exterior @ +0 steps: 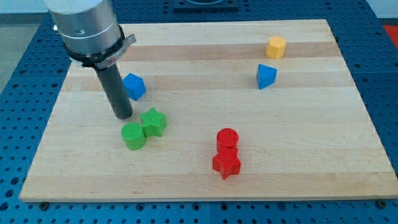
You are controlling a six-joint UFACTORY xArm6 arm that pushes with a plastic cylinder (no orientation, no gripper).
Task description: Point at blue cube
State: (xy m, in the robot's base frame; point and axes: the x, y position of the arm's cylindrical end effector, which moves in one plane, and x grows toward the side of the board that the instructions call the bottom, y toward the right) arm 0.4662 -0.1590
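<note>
Claw there is none on this arm — it ends in a straight dark rod that opens on nothing and holds nothing, and my tip (124, 116) is that rod's lower end. It comes down from the view's top left, where the grey metal arm housing (84, 25) fills the corner, and the rod stands close to upright, leaning only slightly toward the view's right as it descends.

Largest of all is the pale wooden tabletop (205, 180), a plank board lying on a blue perforated base (18, 81). My tip rests on the wood just below and to the left of the blue cube (134, 86), near it but whether the rod's side touches it I cannot tell. This blue block sits in the view's left half, right beside the rod's shaft.

Just below my tip lie two green blocks touching each other — a green cylinder (132, 135) on the left and a green star-shaped block (153, 121) on the right. My tip is between the blue cube above and this green pair below.

Well apart, toward the view's bottom centre, a red cylinder (227, 139) touches a red star-shaped block (226, 164) below it. At the view's upper right a second blue block (266, 76), wedge-like in shape, sits just below a small yellow-orange hexagonal block (276, 46).
</note>
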